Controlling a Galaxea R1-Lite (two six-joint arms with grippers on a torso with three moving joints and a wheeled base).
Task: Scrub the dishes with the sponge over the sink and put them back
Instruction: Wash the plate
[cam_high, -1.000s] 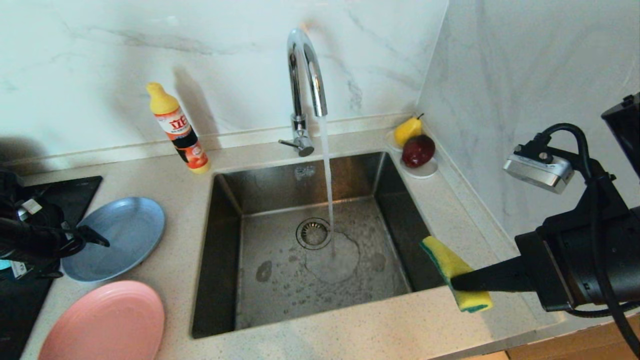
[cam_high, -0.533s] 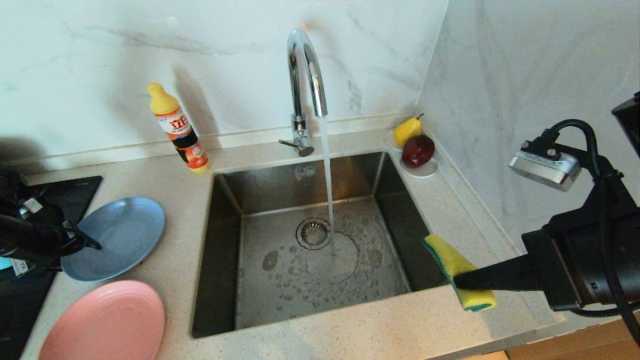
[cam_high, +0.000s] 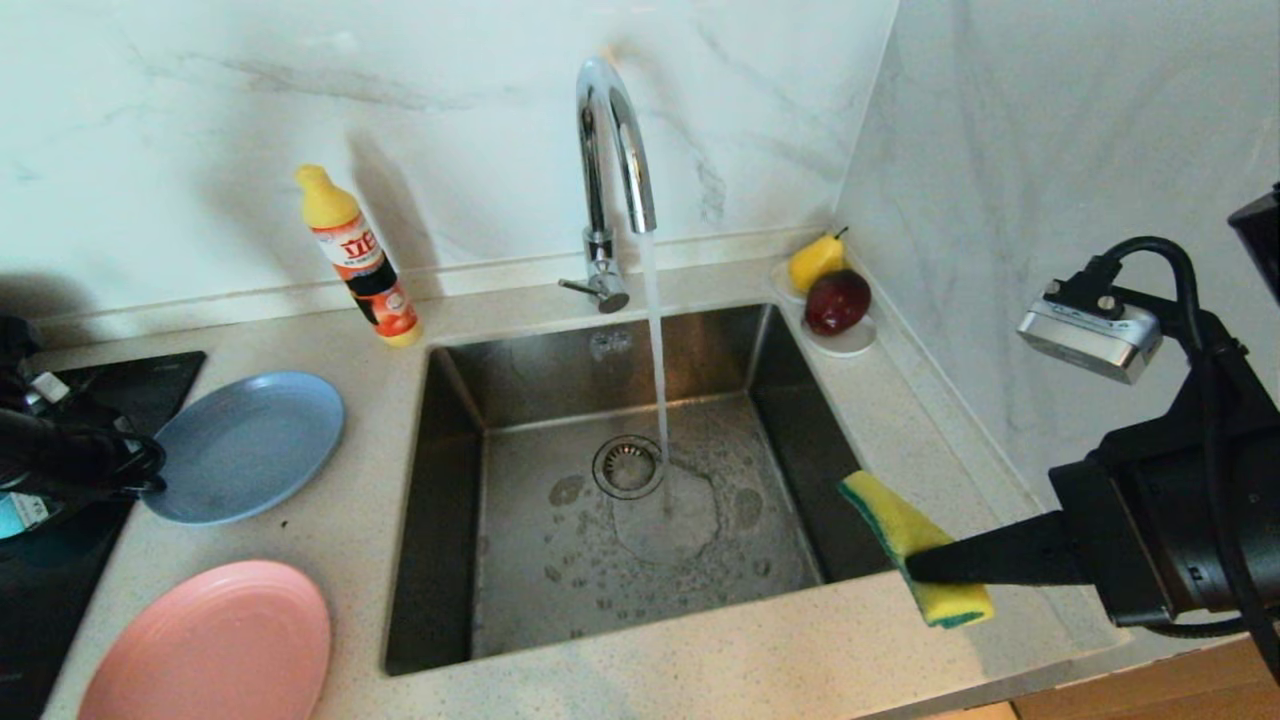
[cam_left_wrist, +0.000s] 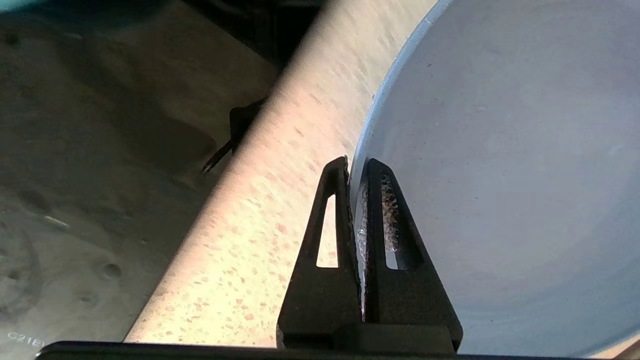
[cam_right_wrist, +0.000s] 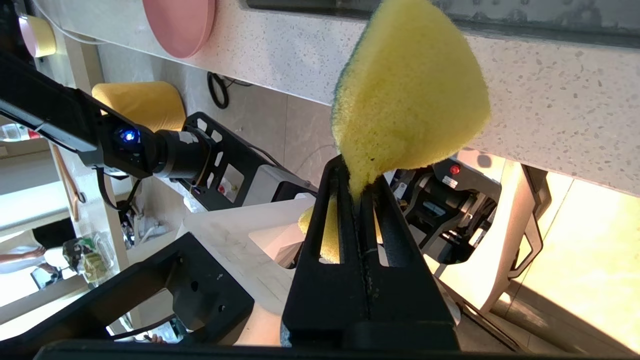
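Note:
The grey-blue plate (cam_high: 245, 445) is on the counter left of the sink (cam_high: 450, 480). My left gripper (cam_high: 150, 470) is shut on its near-left rim. In the left wrist view the fingers (cam_left_wrist: 357, 165) pinch the rim of the plate (cam_left_wrist: 500, 175), one above and one below. The pink plate (cam_high: 205, 645) lies flat at the front left. My right gripper (cam_high: 915, 570) hovers over the sink's front right corner, shut on the yellow and green sponge (cam_high: 915, 545). In the right wrist view the sponge (cam_right_wrist: 410, 90) bulges out beyond the tips of that gripper (cam_right_wrist: 356, 187).
Water runs from the chrome faucet (cam_high: 610, 150) onto the basin floor beside the drain (cam_high: 627, 466). A dish soap bottle (cam_high: 358, 258) stands at the back left. A white saucer (cam_high: 845, 343) with a pear and a red fruit sits by the right wall. The black stovetop (cam_high: 60, 560) is at the far left.
My left gripper has closed on the grey-blue plate's rim, and the plate has shifted a little back and to the right. The right arm with the sponge has stayed put.

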